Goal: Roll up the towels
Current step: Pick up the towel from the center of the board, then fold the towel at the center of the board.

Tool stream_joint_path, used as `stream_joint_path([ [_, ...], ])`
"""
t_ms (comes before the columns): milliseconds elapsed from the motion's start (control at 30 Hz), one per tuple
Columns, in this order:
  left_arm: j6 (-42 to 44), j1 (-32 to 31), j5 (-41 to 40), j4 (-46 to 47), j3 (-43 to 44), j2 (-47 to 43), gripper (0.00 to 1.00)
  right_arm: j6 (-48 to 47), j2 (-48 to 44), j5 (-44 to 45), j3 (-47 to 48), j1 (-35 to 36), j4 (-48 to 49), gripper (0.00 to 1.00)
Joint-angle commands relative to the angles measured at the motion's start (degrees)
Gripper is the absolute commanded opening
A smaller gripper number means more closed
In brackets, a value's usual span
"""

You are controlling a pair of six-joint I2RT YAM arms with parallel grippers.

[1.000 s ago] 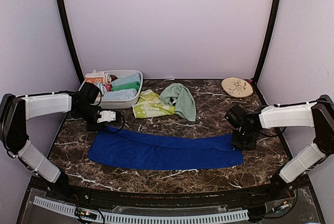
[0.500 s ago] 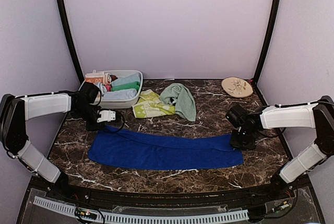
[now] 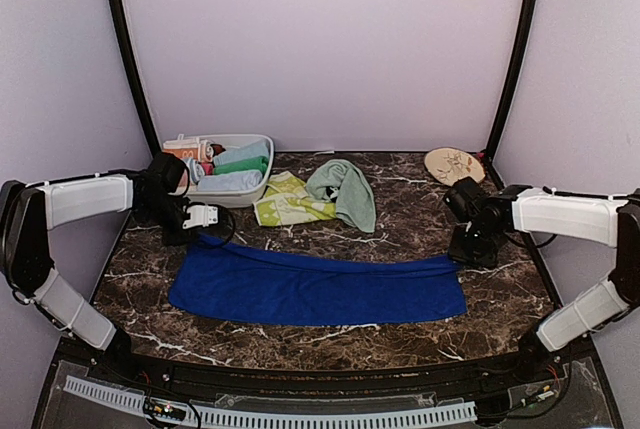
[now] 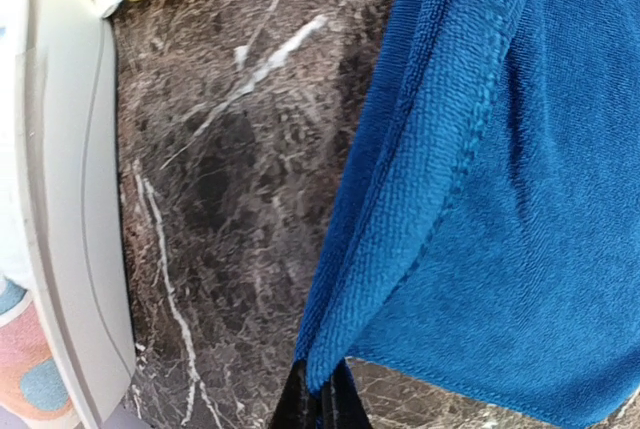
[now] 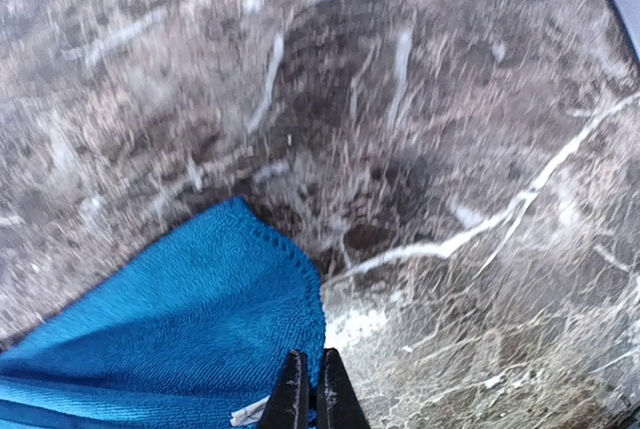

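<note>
I see the long royal-blue cloth towel [image 3: 315, 289] spread lengthwise on the dark marble tabletop [image 3: 400, 224]. The left gripper [image 4: 320, 404] pinches its far-left corner. The right gripper [image 5: 308, 394] pinches its far-right corner.

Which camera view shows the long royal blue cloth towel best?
The top external view: the long royal blue cloth towel lies whole, spread across the dark marble table. Each wrist view shows only one corner of it, close up.
</note>
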Motion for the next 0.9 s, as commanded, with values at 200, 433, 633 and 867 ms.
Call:
stream_joint_path([
  [200,1.86,3.23,-1.43,-1.32,2.58,-1.74,0.00,-6.37,3.80,1.09,8.05,-3.24,-1.22,0.00],
  [433,2.29,3.44,-3.51,1.36,2.80,-0.89,0.00,-10.75,8.96,1.11,14.31,-6.19,-1.06,0.00],
  [633,2.80,4.06,-6.02,4.07,2.72,0.04,0.00,-13.22,12.80,0.92,19.83,-7.66,-1.33,0.00],
  [867,3.57,5.37,-7.73,6.94,1.84,1.52,0.00,-15.29,16.63,0.81,23.28,-9.06,-0.86,0.00],
])
